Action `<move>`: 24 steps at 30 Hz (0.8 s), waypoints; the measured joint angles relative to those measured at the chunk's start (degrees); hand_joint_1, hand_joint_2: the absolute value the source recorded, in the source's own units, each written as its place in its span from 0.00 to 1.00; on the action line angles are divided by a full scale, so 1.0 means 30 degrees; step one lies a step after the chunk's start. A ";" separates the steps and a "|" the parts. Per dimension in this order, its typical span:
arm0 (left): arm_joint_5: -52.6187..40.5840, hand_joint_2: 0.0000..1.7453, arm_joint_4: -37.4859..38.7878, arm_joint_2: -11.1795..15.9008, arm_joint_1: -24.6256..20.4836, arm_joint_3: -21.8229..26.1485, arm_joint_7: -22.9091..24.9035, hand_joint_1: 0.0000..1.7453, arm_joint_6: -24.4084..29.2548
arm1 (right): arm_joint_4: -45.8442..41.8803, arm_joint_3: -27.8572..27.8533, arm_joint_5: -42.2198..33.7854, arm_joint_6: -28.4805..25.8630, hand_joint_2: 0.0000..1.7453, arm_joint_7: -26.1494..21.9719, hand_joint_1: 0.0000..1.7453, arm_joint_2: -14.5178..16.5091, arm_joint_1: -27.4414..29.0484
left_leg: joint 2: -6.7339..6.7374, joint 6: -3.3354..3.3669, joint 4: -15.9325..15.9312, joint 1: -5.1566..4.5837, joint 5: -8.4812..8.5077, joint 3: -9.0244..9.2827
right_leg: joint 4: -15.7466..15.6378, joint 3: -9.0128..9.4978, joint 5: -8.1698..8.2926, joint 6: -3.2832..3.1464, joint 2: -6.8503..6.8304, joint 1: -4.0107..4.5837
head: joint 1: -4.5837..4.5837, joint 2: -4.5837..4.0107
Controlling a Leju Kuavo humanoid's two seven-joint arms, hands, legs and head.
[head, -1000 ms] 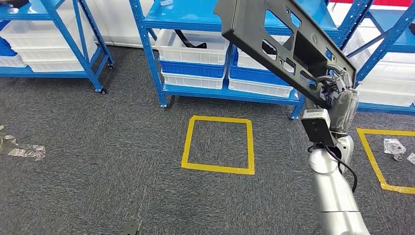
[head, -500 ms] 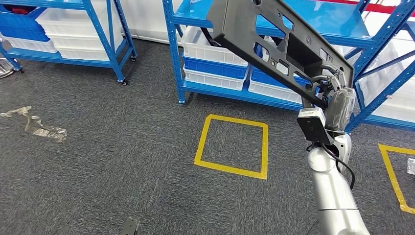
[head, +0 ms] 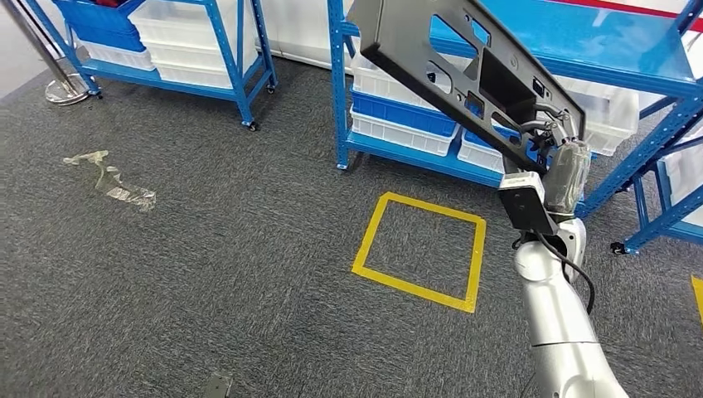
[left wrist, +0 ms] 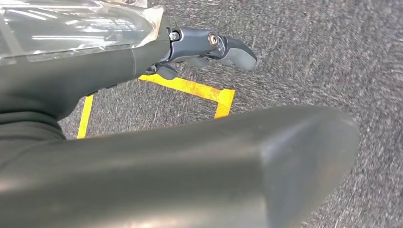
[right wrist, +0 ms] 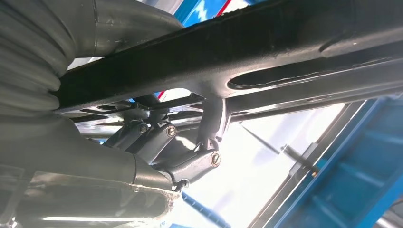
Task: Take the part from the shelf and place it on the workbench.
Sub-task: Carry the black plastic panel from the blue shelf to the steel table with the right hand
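Note:
The part (head: 414,46) is a long, dark grey metal bracket with several cut-outs. It is raised high at the right of the head view, slanting up and to the left in front of the shelf. My right hand (head: 557,143) grips its lower end. In the right wrist view its fingers (right wrist: 192,164) hook around a bar of the part (right wrist: 247,57). My left hand (left wrist: 209,45) hangs over the grey carpet with its fingers stretched out and nothing in them.
A blue shelf rack (head: 338,91) with white and blue bins (head: 398,116) stands right behind the part. Another rack (head: 240,58) stands at the far left. A yellow taped square (head: 377,236) marks the carpet. Crumpled clear film (head: 116,182) lies at the left, near a post base (head: 66,87).
The camera has turned to the left, so the racks and the yellow square have slid right in the picture. The part stays raised in my right hand.

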 joint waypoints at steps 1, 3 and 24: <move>0.0015 0.00 0.0000 0.0002 -0.0003 0.0000 -0.0013 0.00 0.0015 | 0.0029 0.0020 -0.0015 -0.0005 1.00 -0.0015 1.00 0.0009 -0.0077 | 0.0118 0.0098 -0.0451 -0.0077 0.0058 0.0186 | -0.0013 -0.0009 -0.0001 0.0097 -0.0175 0.0082 | 0.0029 0.0000; 0.0078 0.00 0.0000 0.0018 0.0020 0.0005 -0.0044 0.00 0.0060 | 0.0135 0.0107 -0.0067 -0.0011 1.00 -0.0047 1.00 0.0049 -0.0237 | -0.0229 0.0378 -0.0602 -0.0189 0.0122 0.0091 | -0.0101 0.0006 0.0028 0.0335 -0.0517 0.0141 | 0.0111 0.0000; 0.0530 0.00 0.0000 0.0217 0.0335 0.0156 -0.0184 0.00 0.0734 | 0.1705 0.0760 -0.0377 0.0039 1.00 -0.0251 1.00 0.0568 -0.1478 | -0.1898 0.0148 0.1076 -0.0161 -0.0222 -0.1311 | -0.0243 0.0207 0.0118 -0.0319 0.1749 -0.0047 | 0.0040 0.0000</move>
